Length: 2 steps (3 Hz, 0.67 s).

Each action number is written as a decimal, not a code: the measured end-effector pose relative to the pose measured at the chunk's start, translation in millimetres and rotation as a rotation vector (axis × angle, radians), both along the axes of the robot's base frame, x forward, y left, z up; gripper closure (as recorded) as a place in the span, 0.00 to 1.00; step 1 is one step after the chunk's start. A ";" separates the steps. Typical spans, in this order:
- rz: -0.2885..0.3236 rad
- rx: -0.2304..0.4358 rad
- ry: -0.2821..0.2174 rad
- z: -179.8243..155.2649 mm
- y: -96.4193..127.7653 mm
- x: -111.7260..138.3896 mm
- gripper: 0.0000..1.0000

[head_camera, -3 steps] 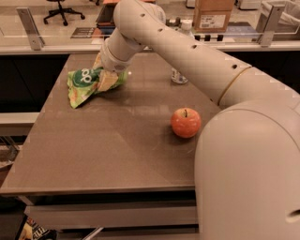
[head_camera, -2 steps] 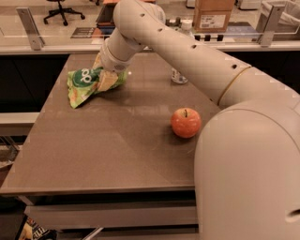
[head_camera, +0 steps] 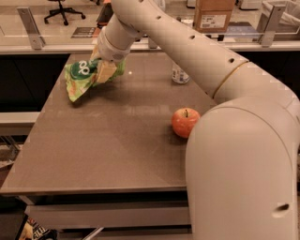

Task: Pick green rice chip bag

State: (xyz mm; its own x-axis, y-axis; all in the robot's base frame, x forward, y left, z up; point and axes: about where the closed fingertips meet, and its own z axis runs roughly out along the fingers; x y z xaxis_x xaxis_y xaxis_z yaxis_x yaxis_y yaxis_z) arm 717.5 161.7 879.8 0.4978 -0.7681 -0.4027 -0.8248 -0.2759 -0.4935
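The green rice chip bag, crumpled bright green foil with a dark green logo, is at the far left of the brown table. My gripper comes down from the arm above and is shut on the bag's middle. The bag hangs tilted from the fingers, its left end low, with a shadow on the table under it. The bag's right part is hidden behind the gripper.
A red apple sits at the table's right, next to my arm's large lower segment. A small white can stands at the back. A cardboard box and an office chair are beyond the table.
The gripper has risen a little with the bag held in it; the bag now hangs off the table surface. The apple has not moved.
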 end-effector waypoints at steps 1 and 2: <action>0.000 -0.009 -0.038 24.7 1.6 -0.6 1.00; 0.003 -0.013 -0.095 51.3 3.8 -2.0 1.00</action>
